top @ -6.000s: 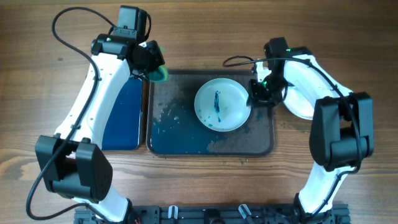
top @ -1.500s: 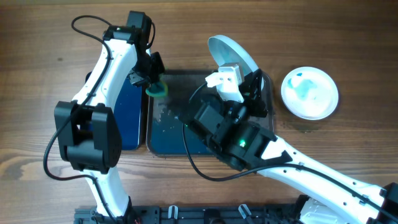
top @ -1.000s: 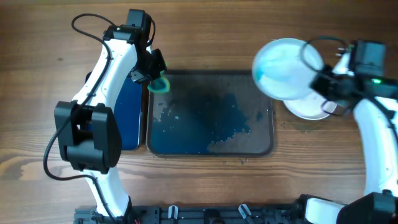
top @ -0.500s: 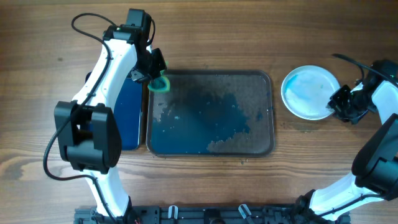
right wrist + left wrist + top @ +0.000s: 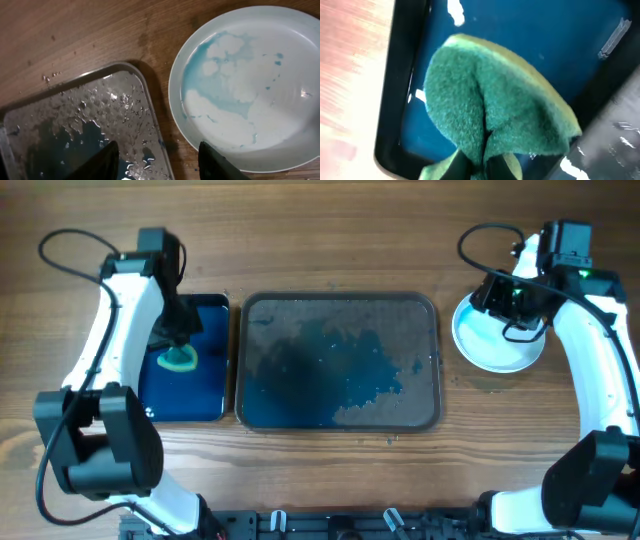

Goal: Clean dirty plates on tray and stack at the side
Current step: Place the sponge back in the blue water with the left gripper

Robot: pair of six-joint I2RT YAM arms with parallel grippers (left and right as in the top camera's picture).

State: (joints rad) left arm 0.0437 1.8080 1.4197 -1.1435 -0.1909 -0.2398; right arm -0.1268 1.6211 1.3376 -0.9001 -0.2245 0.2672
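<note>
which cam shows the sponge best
The left wrist view: the green sponge fills the frame, folded, its rough texture and yellow edge clear, over the blue tray. Overhead shows it only as a small green patch on that tray. The right wrist view misses it.

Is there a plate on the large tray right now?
No: the overhead view shows the tray holding only blue-tinted wet patches, while the plate sits off it to its right.

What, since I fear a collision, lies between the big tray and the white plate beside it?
Only a narrow strip of bare wooden table separates the tray from the plate; the right wrist view shows it clearly.
</note>
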